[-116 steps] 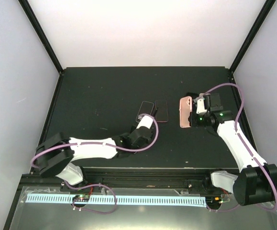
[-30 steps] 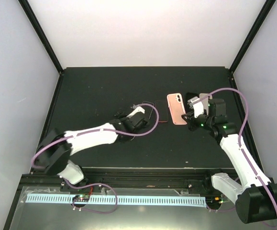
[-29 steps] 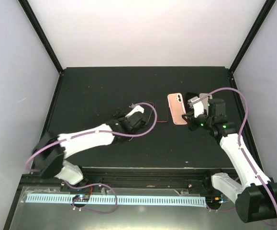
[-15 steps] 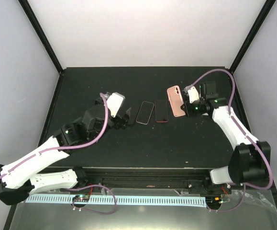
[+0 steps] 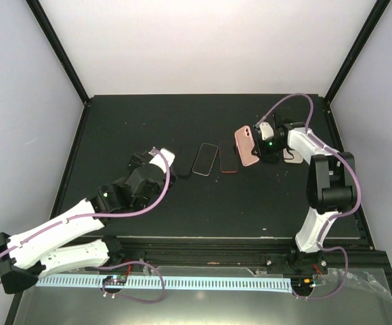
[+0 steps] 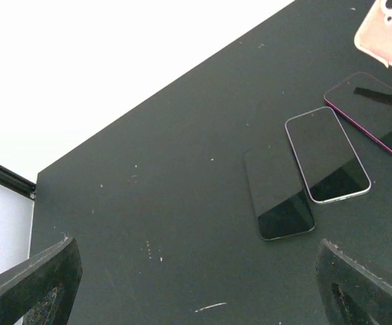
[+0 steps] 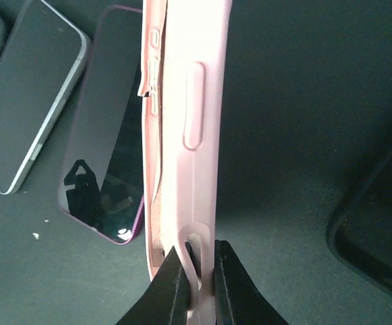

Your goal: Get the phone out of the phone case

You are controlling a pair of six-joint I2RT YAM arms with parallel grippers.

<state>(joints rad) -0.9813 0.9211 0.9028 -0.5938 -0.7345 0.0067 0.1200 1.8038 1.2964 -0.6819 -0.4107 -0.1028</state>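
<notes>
The pink phone case (image 5: 244, 144) stands on its long edge just above the table, and my right gripper (image 7: 199, 277) is shut on its thin lower wall. Its fuzzy inside shows with no phone in it, and one side wall is bent inward. Three phones lie face up in a row to its left: a magenta-edged phone (image 7: 111, 169), a silver-edged phone (image 6: 327, 154) and a dark phone (image 6: 278, 196). My left gripper (image 5: 158, 162) hovers open left of the dark phone, with nothing between its fingers (image 6: 33, 284).
A black case (image 7: 378, 230) and a pale case (image 5: 292, 157) lie on the black table (image 5: 148, 122) just right of the pink case. White walls and black frame posts close in the back and sides.
My left gripper has drawn back leftward from the phones, baring the dark phone. My right gripper has carried the pink case slightly back and left, next to the magenta-edged phone.
</notes>
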